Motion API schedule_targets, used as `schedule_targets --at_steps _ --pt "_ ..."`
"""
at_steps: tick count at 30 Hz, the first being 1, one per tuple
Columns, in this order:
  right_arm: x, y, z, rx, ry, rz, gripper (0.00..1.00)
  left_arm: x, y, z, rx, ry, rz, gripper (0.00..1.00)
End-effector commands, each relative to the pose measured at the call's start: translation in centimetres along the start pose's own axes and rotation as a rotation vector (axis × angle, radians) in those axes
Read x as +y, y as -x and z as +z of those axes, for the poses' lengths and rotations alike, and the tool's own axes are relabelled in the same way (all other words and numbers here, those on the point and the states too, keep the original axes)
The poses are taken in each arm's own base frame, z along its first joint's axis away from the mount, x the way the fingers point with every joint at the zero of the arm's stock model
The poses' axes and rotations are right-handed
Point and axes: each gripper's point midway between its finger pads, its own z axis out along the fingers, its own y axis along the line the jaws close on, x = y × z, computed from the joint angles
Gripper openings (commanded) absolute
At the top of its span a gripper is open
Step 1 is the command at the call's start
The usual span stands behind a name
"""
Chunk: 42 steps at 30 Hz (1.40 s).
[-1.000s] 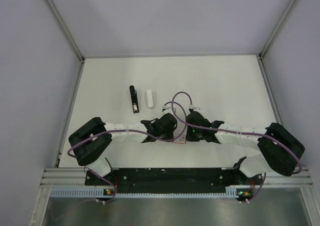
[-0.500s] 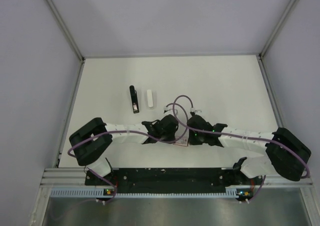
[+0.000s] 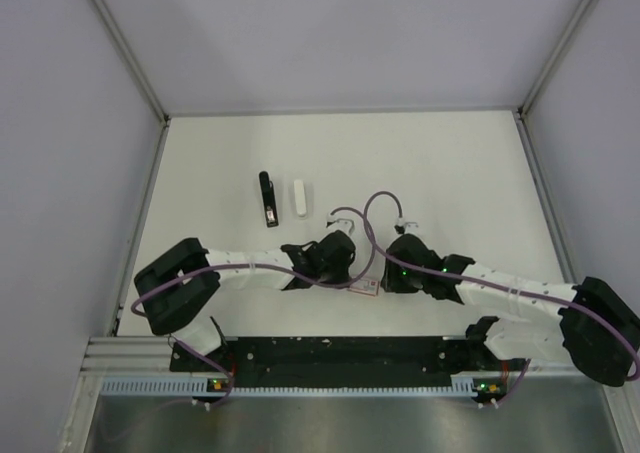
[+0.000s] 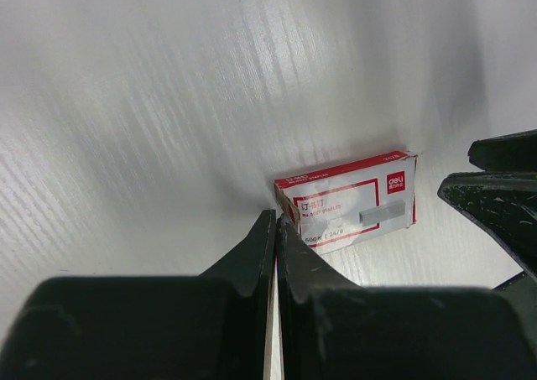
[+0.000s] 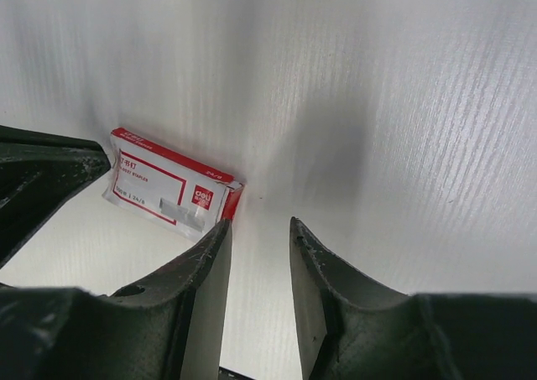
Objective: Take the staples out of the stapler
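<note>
The black stapler [image 3: 267, 199] lies opened on the white table, with a white piece [image 3: 299, 197] beside it. No loose silvery strip of staples shows in any view. A small red-and-white box [image 3: 365, 285] lies between my grippers and shows in the left wrist view [image 4: 348, 200] and the right wrist view [image 5: 168, 191]. My left gripper [image 4: 275, 221] is shut, its tips at the box's left end. My right gripper [image 5: 260, 225] is open with a narrow gap and empty, one fingertip [image 5: 220, 229] at the box's right end.
Grey walls enclose the table [image 3: 450, 173] on three sides. Purple cables [image 3: 375, 208] loop above both wrists. The black base rail [image 3: 340, 353] runs along the near edge. The right arm's fingers [image 4: 495, 200] show in the left wrist view.
The right arm has swung its elbow out to the right and down, and its gripper has shifted a little right. The left arm and the box have hardly moved.
</note>
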Motion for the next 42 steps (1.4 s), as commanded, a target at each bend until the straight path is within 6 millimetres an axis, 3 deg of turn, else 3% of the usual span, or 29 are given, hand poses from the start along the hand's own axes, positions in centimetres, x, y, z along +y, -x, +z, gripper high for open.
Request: schedule_targets --at_steps 1,5,15,20,21,32,42 --pt "0.4 1.9 -0.9 -0.058 0.01 -0.016 0.34 -0.3 1.9 -1.7 -0.077 0.0 -0.005 0.1" --pt "0.5 3.9 -1.8 -0.117 0.002 -0.067 0.37 0.8 2.9 -3.0 -0.119 0.06 0.01 0.27" --pt "1.4 10.7 -6.3 -0.329 -0.013 -0.187 0.75 2.7 7.1 -8.5 -0.285 0.181 0.052 0.63" --pt "1.5 12.7 -7.4 -0.36 -0.072 -0.214 0.81 3.1 9.2 -11.4 -0.37 0.206 0.071 0.79" --pt "1.4 12.9 -7.6 -0.361 -0.085 -0.223 0.82 3.0 9.6 -12.1 -0.391 0.203 0.073 0.98" --pt "0.7 17.2 -10.9 -0.484 -0.219 -0.154 0.97 5.3 12.8 -18.7 -0.595 0.277 0.088 0.99" --pt "0.6 17.9 -11.0 -0.504 -0.244 -0.138 0.99 6.4 13.2 -21.0 -0.647 0.3 0.087 0.99"
